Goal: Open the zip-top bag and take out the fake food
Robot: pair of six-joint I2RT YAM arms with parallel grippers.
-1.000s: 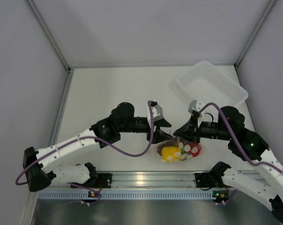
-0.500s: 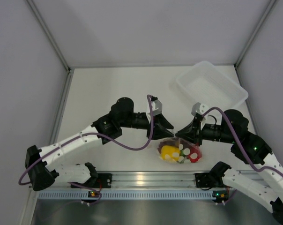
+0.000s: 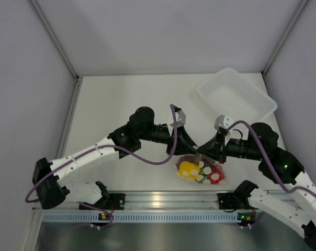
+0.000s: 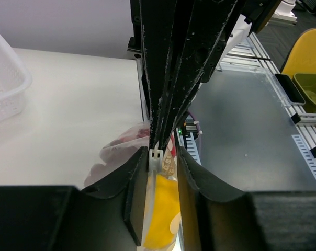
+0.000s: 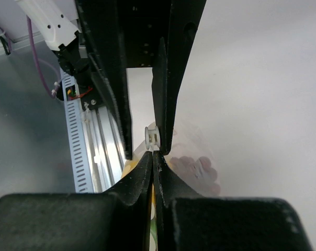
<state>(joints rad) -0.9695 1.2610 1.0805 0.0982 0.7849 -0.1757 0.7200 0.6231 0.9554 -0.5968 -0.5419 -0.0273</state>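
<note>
inside the parted left gripper (image 4: 161,157) stands the zip-top bag (image 4: 156,175) edge.

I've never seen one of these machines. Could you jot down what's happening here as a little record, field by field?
bag: zip-top bag near the table's front, between the two arms
contents: fake food inside it, the yellow piece plainest
left hand: jaws apart, astride the white slider
right hand: shut on the bag's top edge
tray: clear tray at far right, apart from the bag
</note>
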